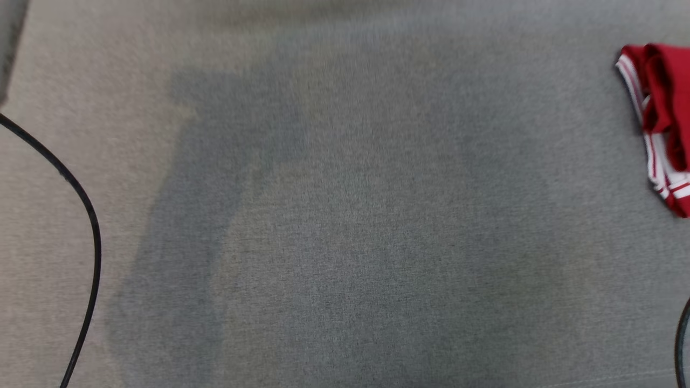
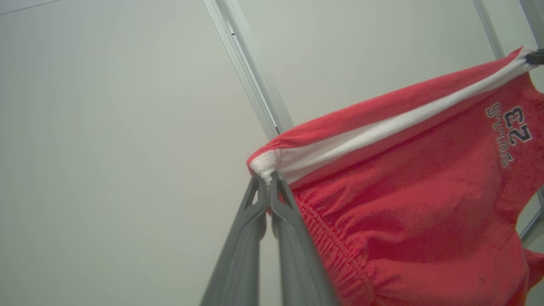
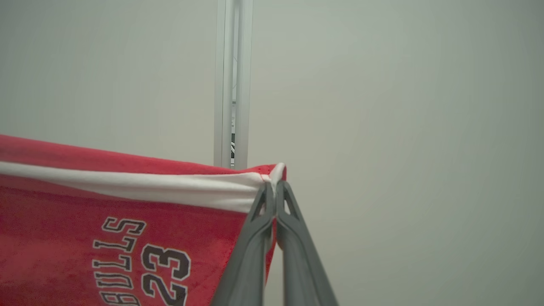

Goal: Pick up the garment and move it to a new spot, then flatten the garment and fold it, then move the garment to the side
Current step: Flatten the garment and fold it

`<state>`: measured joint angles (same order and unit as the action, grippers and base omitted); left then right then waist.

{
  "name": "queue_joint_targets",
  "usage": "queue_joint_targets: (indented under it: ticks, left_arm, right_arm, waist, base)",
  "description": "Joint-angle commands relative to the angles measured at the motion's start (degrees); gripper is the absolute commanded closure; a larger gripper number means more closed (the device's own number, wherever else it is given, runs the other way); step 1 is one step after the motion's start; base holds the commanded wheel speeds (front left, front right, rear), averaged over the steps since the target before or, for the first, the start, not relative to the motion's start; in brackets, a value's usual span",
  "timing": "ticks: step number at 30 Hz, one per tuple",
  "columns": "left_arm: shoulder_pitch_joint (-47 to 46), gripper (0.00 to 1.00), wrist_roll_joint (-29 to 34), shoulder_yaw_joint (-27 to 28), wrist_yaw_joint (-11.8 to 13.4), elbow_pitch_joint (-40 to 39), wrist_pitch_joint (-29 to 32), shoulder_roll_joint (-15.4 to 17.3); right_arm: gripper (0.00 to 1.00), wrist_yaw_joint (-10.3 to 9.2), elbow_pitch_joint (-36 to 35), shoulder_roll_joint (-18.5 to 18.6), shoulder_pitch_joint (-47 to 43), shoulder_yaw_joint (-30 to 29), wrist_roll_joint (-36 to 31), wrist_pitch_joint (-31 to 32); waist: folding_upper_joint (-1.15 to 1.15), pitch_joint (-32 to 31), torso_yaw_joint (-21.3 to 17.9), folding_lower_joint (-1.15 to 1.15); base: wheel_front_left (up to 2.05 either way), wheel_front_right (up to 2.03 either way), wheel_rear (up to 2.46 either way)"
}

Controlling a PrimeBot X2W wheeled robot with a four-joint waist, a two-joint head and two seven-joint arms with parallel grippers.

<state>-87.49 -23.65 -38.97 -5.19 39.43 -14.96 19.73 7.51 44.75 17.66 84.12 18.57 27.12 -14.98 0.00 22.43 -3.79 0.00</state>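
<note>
Left tool point(image 2: 268, 180) and right tool point(image 3: 275, 187) are each pinching a top corner of the red garment point(image 2: 408, 191), stretching its white-banded edge lengthwise between them, body hanging below.

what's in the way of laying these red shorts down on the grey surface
Nothing visible between the red shorts and the middle of the grey surface. A black cable curves along its left edge, and red-and-white cloth shows at its right edge.
</note>
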Motion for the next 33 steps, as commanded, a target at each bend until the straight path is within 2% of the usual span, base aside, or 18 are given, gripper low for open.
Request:
queue_joint_targets:
  ticks: [1, 6, 10, 15, 18, 23, 29, 33]
  left_arm:
    - [-1.96, 1.00, 2.03, 2.97, 1.36, -1.72, -0.26, -0.18]
    - [-0.58, 1.00, 4.74, 6.44, 0.57, -4.26, -0.17, -2.18]
    - [3.28, 1.00, 7.12, 7.53, -1.19, -6.67, -0.19, -3.26]
    - [11.34, 1.00, 8.74, 6.73, -2.25, -11.79, -0.20, -3.04]
    - [17.50, 1.00, 7.77, 4.87, -2.33, -16.10, -0.19, -1.83]
    - [29.76, 1.00, 6.28, 3.19, -2.21, -23.71, -0.19, 2.43]
    - [45.15, 1.00, 9.52, 4.01, -2.12, -29.16, -0.20, 3.53]
    - [54.05, 1.00, 11.57, 4.40, -1.69, -31.13, -0.20, 3.83]
  right_arm:
    - [1.00, -0.01, -1.12, -1.09, 0.64, -2.02, -2.79, -0.20]
    - [1.00, -0.01, -2.97, -2.03, 0.34, -4.26, -6.02, -0.21]
    - [1.00, 0.00, -4.93, -2.30, -2.66, -4.08, -7.46, -0.21]
    - [1.00, -0.01, -9.16, -0.11, -8.95, -1.24, -6.12, -0.22]
    - [1.00, 0.00, -12.71, 1.69, -14.57, -0.09, -4.27, -0.23]
    - [1.00, -0.01, -18.81, 5.62, -26.41, 1.06, -0.81, -0.23]
    - [1.00, -0.01, -24.60, 9.00, -43.71, -0.70, 1.79, -0.23]
    - [1.00, -0.01, -26.28, 8.77, -52.98, -1.64, 2.28, -0.23]
  waist:
    - [0.00, 8.61, -1.19, 0.00]
    - [0.00, 12.51, -0.79, 0.00]
    - [0.00, 14.44, 0.03, 0.00]
    - [0.00, 13.84, 0.86, 0.00]
    - [0.00, 12.10, 1.02, 0.00]
    - [0.00, 7.87, 1.06, 0.00]
    - [0.00, 1.62, 2.07, 0.00]
    - [0.00, -2.37, 1.44, 0.00]
  base:
    - [0.00, 0.00, 0.00]
    - [0.00, 0.00, 0.00]
    - [0.00, 0.00, 0.00]
    - [0.00, 0.00, 0.00]
    - [0.00, 0.00, 0.00]
    - [0.00, 0.00, 0.00]
    - [0.00, 0.00, 0.00]
    - [0.00, 0.00, 0.00]
